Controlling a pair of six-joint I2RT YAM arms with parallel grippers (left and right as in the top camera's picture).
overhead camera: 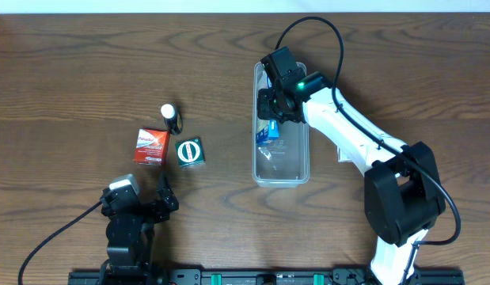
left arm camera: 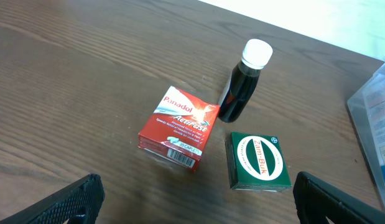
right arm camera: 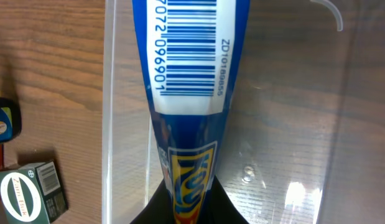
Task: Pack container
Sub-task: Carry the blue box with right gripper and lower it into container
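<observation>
- Jaws of the left gripper (left arm camera: 208, 202) stand wide apart with nothing between them. It sits at the lower left of the overhead frame, facing the loose items.
- Left of centre, the red box (overhead camera: 150, 146), the green box (overhead camera: 190, 151) and the dark, white-capped bottle (overhead camera: 171, 117) make a tight group on the table (overhead camera: 70, 79), well apart from the container. None of them is packed yet.
- Just right of centre lies the container (overhead camera: 284, 170), its long side running up the frame. Its lower half is not all bare.
- Over its upper half hangs the right gripper (overhead camera: 275, 107), jaws clamped on a blue tube (right arm camera: 186, 93) with a barcode. The tube points down between the container's walls.
- My judgement of progress is that the tube is inside the container's outline but not let go. With at least four items left on the table, the packing looks less than half done.
</observation>
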